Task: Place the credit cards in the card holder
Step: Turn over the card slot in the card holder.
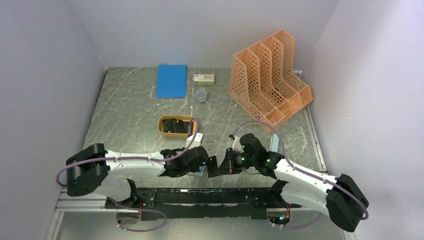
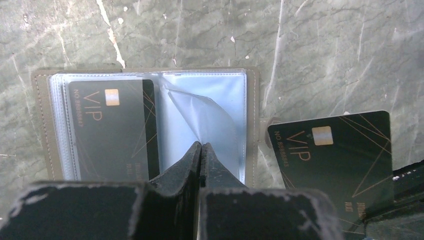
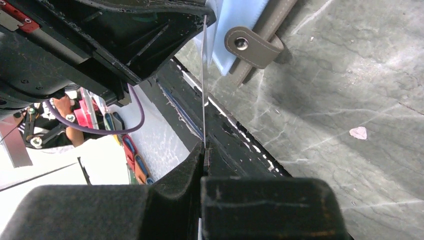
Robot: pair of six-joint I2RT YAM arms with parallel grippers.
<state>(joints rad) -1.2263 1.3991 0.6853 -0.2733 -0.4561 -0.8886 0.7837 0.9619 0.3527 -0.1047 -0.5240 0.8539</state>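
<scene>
The grey-brown card holder lies open on the marble table, close to the near edge. One black VIP credit card sits in its left clear pocket. My left gripper is shut on a clear inner sleeve, which is lifted off the page. A second black VIP credit card hangs just right of the holder, pinched at its lower right corner by my right gripper. In the right wrist view that card shows edge-on, reaching toward the holder's snap tab. From above, both grippers nearly meet.
An orange oval tray holding more dark cards stands just beyond the left gripper. A blue notebook, a small box and a small cup lie at the back. An orange file rack fills the back right.
</scene>
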